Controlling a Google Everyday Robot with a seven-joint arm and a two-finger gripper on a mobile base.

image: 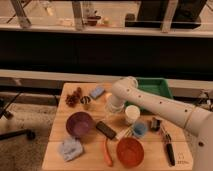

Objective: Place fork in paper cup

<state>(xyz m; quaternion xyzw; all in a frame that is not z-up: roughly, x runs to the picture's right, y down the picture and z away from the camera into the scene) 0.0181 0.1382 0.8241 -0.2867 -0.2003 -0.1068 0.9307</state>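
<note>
The off-white paper cup (132,114) stands upright near the middle of the wooden table (60,162). A pale utensil that looks like the fork (124,133) lies just below it, between a black block and the small blue cup (139,129). My white arm reaches in from the right. My gripper (113,113) hangs down over the table just left of the paper cup and above the fork. It is largely hidden by the wrist.
A purple bowl (80,123), an orange bowl (130,151), a black block (105,129), an orange stick (107,152), a grey-blue cloth (71,148), a blue sponge (97,92), red fruit (73,97) and a black tool (168,145) lie around. A green tray (155,86) sits at the back right.
</note>
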